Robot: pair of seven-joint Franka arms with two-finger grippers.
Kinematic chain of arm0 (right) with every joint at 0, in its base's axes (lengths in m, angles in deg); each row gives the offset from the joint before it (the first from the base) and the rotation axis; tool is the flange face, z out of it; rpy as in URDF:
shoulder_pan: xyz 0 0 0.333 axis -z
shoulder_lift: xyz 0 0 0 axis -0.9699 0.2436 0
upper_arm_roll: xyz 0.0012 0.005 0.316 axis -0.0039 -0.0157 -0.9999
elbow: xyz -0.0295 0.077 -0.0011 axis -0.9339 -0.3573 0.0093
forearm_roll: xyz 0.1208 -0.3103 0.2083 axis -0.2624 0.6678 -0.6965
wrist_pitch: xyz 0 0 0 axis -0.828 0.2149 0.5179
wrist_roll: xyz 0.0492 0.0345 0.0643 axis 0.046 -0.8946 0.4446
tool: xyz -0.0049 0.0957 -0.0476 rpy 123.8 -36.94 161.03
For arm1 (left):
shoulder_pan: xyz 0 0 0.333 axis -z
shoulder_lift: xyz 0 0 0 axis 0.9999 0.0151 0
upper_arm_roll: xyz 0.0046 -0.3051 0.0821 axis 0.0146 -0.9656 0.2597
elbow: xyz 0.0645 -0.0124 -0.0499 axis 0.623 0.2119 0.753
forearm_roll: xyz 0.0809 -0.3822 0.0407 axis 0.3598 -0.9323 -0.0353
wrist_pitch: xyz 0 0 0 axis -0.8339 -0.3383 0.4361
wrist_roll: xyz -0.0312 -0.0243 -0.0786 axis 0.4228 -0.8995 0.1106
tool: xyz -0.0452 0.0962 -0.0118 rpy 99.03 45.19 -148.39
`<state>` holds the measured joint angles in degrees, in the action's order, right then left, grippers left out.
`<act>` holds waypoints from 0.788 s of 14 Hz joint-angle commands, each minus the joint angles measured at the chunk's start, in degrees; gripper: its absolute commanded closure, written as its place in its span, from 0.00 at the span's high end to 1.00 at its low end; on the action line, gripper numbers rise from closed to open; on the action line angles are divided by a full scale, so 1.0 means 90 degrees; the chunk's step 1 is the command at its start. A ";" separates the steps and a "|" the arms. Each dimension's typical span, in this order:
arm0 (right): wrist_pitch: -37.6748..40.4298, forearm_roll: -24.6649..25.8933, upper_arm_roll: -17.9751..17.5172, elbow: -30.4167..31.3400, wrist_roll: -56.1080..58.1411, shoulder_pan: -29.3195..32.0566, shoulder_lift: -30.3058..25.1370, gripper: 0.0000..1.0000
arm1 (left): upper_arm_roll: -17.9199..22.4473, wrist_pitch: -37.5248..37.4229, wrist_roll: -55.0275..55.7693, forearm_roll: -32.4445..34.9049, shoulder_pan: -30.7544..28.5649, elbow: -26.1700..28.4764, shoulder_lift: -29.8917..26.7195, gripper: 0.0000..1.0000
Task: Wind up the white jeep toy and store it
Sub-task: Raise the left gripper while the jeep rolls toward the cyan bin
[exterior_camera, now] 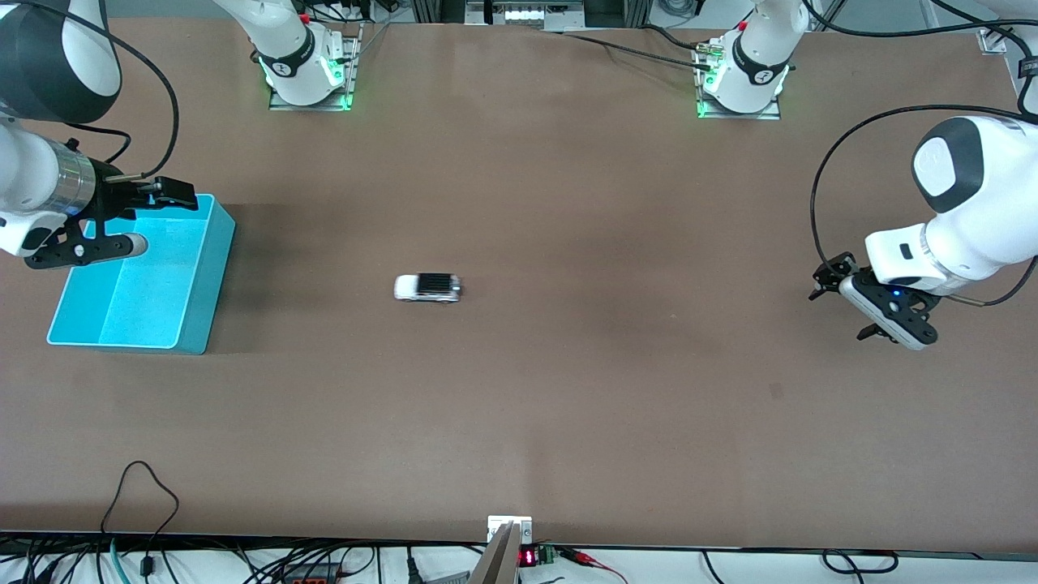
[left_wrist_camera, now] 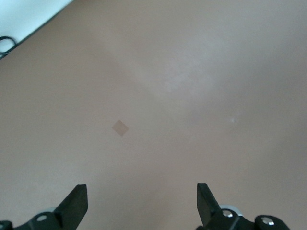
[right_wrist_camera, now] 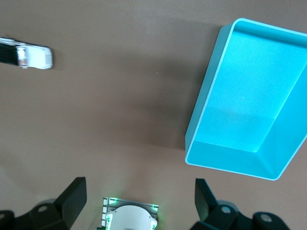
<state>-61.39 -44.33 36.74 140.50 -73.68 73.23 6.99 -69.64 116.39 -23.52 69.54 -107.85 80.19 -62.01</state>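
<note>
The white jeep toy [exterior_camera: 427,287] stands on the brown table near its middle, with a dark roof panel; the right wrist view catches it at one edge [right_wrist_camera: 26,55]. A turquoise bin [exterior_camera: 207,276] sits toward the right arm's end of the table, and its inside shows nothing [right_wrist_camera: 206,100]. My right gripper [exterior_camera: 166,199] hangs open high over the bin's rim, its fingers holding nothing [right_wrist_camera: 140,191]. My left gripper [exterior_camera: 845,308] hangs open over bare table toward the left arm's end, far from the jeep, nothing between its fingers [left_wrist_camera: 142,196].
The two arm bases [exterior_camera: 308,73] [exterior_camera: 742,81] are bolted along the table edge farthest from the front camera; the right one shows in the right wrist view [right_wrist_camera: 130,218]. A small tan square mark [left_wrist_camera: 120,127] lies on the table under the left gripper. Cables run along the nearest edge.
</note>
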 commanded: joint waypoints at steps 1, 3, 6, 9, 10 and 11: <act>0.0015 -0.0019 0.0015 0.0191 0.0271 0.0150 -0.0040 1.00 | 0.0383 -0.0157 0.0714 -0.0093 0.0242 -0.0290 -0.0003 1.00; -0.0170 -0.0019 0.0015 0.0474 0.0272 0.0228 -0.0069 1.00 | 0.0754 -0.0303 0.1008 -0.0093 0.0477 -0.0466 -0.0012 1.00; -0.0803 -0.0019 0.0015 0.1283 0.0281 0.0209 -0.0390 1.00 | 0.0960 -0.0761 0.1642 -0.0084 0.0585 -0.0817 -0.0012 1.00; -0.1420 -0.0009 0.0015 0.2338 0.0291 0.0190 -0.1074 1.00 | 0.1194 -0.1581 0.2326 -0.0006 0.0799 -0.1325 -0.0012 1.00; -0.1479 -0.0009 0.0015 0.2515 0.0301 0.0170 -0.1221 1.00 | 0.1291 -0.1873 0.2550 0.0082 0.0877 -0.1520 -0.0012 1.00; -0.1615 -0.0009 0.0015 0.2778 0.0349 0.0170 -0.1386 1.00 | 0.1302 -0.2128 0.2823 0.0111 0.0897 -0.1667 -0.0012 1.00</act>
<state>-72.86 -44.33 37.05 158.39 -71.68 74.82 0.71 -59.80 102.19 -2.46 69.60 -101.57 68.77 -62.03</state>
